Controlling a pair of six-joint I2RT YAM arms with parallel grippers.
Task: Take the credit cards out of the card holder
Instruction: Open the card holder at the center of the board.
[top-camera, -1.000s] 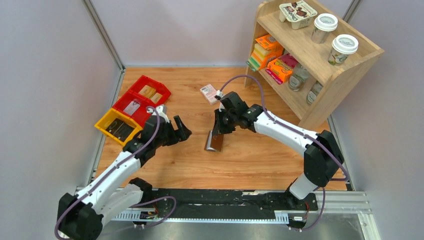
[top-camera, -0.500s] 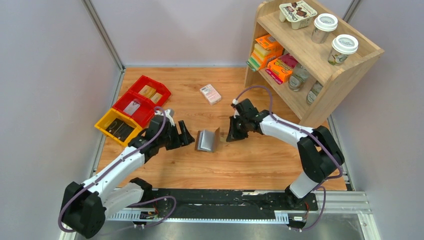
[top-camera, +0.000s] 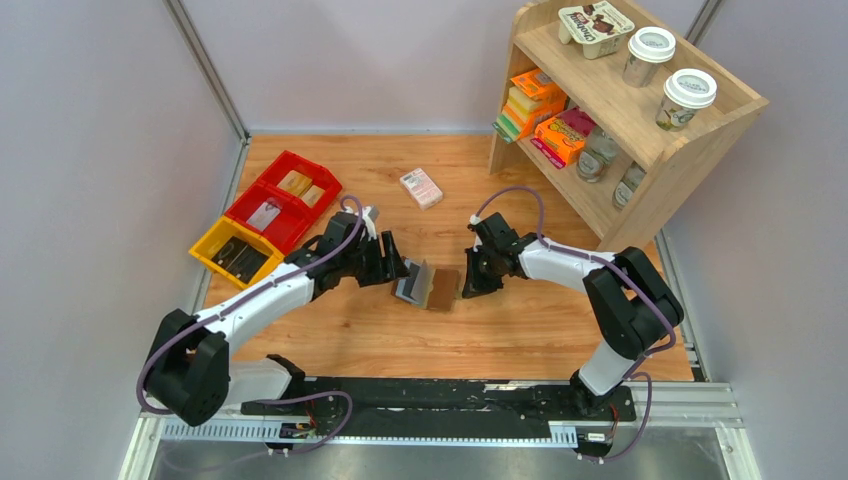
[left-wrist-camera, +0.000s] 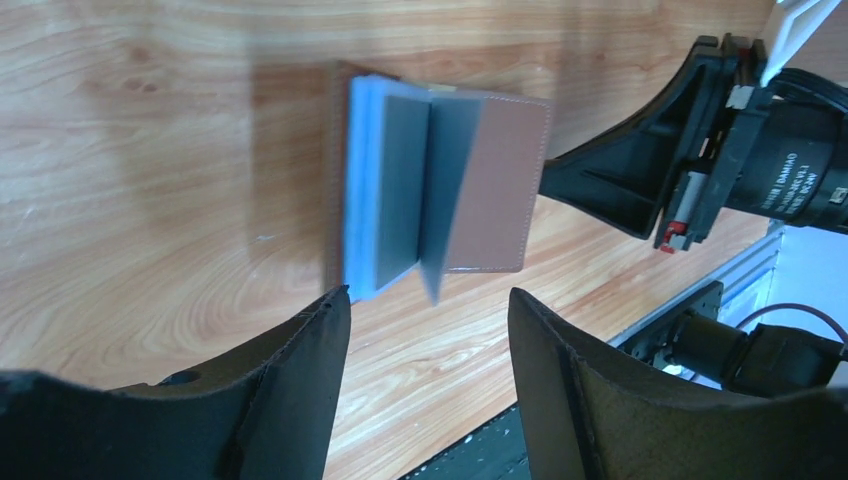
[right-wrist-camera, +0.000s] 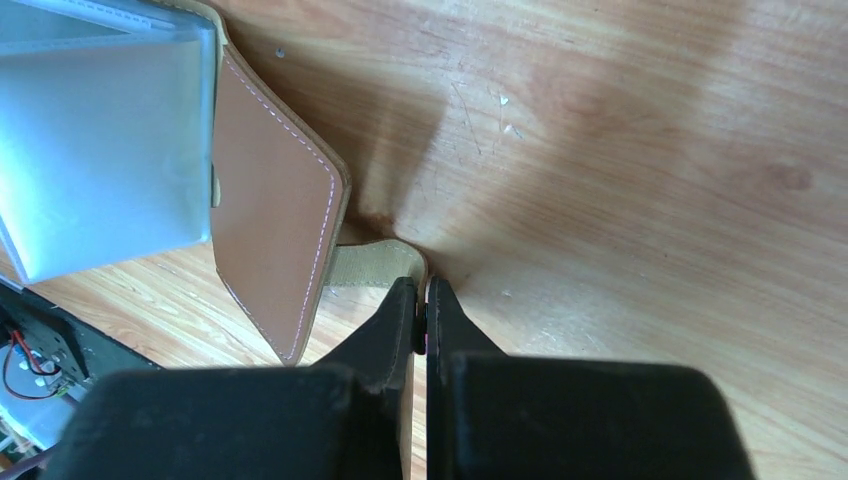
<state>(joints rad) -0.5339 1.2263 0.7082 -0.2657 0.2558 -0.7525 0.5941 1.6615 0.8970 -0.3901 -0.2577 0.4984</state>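
Observation:
The brown leather card holder (top-camera: 440, 289) lies open on the wooden table, its pale blue-grey pockets (left-wrist-camera: 385, 205) fanned up from the brown cover (left-wrist-camera: 505, 185). My right gripper (right-wrist-camera: 422, 300) is shut on the holder's snap tab (right-wrist-camera: 372, 263) at its right edge, low over the table. My left gripper (left-wrist-camera: 428, 312) is open just left of the holder, with nothing between its fingers; one fingertip (left-wrist-camera: 330, 320) is close to the pockets' near corner. The credit cards are hidden inside the pockets.
A pink-and-white patterned box (top-camera: 421, 187) lies behind the holder. Red bins (top-camera: 285, 195) and a yellow bin (top-camera: 237, 252) stand at the left. A wooden shelf (top-camera: 640, 215) with packets and cups fills the back right corner.
The card holder went from hanging under my right gripper to lying open on the table. My left arm reached right up to it, its jaws narrowing somewhat.

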